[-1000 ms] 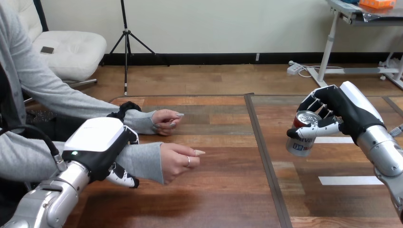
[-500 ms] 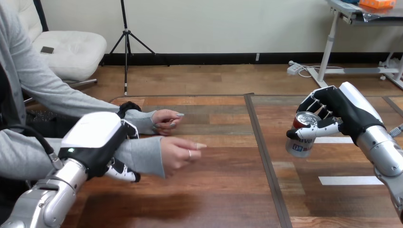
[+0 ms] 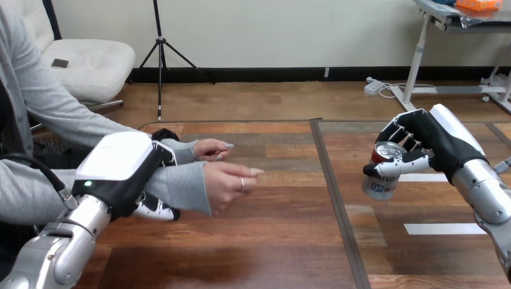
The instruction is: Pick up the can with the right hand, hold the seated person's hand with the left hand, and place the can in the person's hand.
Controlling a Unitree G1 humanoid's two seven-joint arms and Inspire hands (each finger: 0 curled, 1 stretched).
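A silver can (image 3: 379,178) with a red rim hangs tilted above the right half of the table, and my right hand (image 3: 437,141) is shut on it from the right, thumb across its front. At the left, my left hand (image 3: 117,165) wraps the grey-sleeved forearm of the person's near hand (image 3: 226,183), with my fingers (image 3: 158,209) curled under the sleeve. That hand is loosely curled, pointing right, raised off the wood. The can is well apart from it, to its right.
The person's other hand (image 3: 211,149) rests on the wooden table (image 3: 283,241) just behind the held arm. A dark seam (image 3: 334,198) runs front to back down the table's middle. White tape strips (image 3: 443,229) lie on the right half.
My left hand and the forearm in it have risen a little and moved away from me, toward the person's other hand. The right hand and the can have stayed still.
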